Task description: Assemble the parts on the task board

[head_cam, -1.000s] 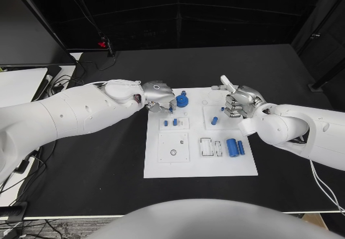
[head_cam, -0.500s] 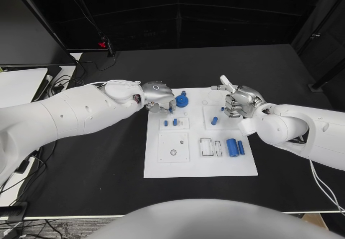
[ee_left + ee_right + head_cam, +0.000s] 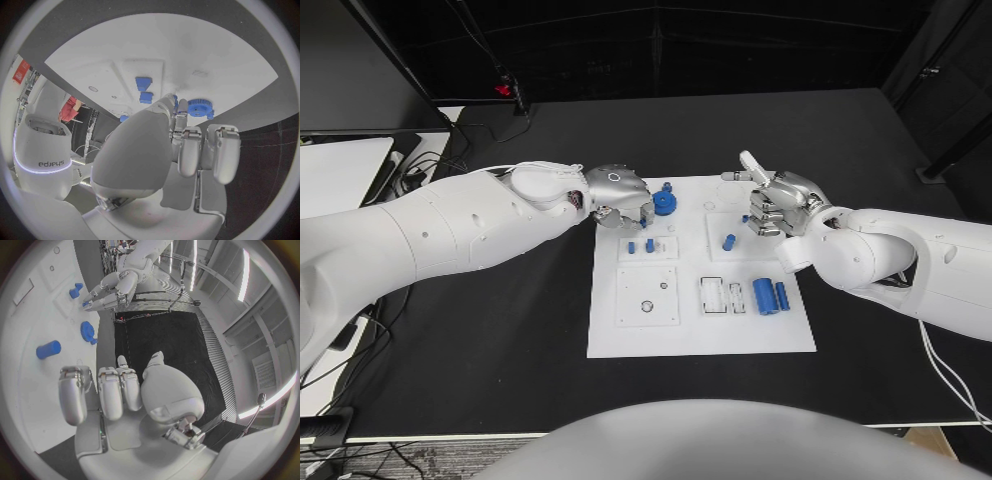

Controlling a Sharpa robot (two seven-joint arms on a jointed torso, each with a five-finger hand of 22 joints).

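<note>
The left hand (image 3: 615,193) is right at the far-left corner of the task board (image 3: 689,335), fingers drawn down together over a small blue peg (image 3: 182,105); I cannot tell whether they actually pinch it or just rest beside it. Immediately right of those fingertips sits the blue gear (image 3: 665,204), round and toothed, flat on the board, so anything the left hand does next happens a hair left of that gear, and this hand is clearly the nearer one to it. Across the board, the right hand (image 3: 777,205) hovers over the far-right corner, fingers curled in with nothing in them. Nearer the robot, two small blue pegs (image 3: 640,245) stand in the narrow rectangular plate just below the left hand, and a short blue cylinder (image 3: 730,241) lies in the plate under the right hand. Nearer still, the larger blue cylinder (image 3: 763,296) lies with its long axis running near-to-far, a slimmer blue pin (image 3: 783,296) just beside it, with open rectangular slots (image 3: 724,295) to their left.
</note>
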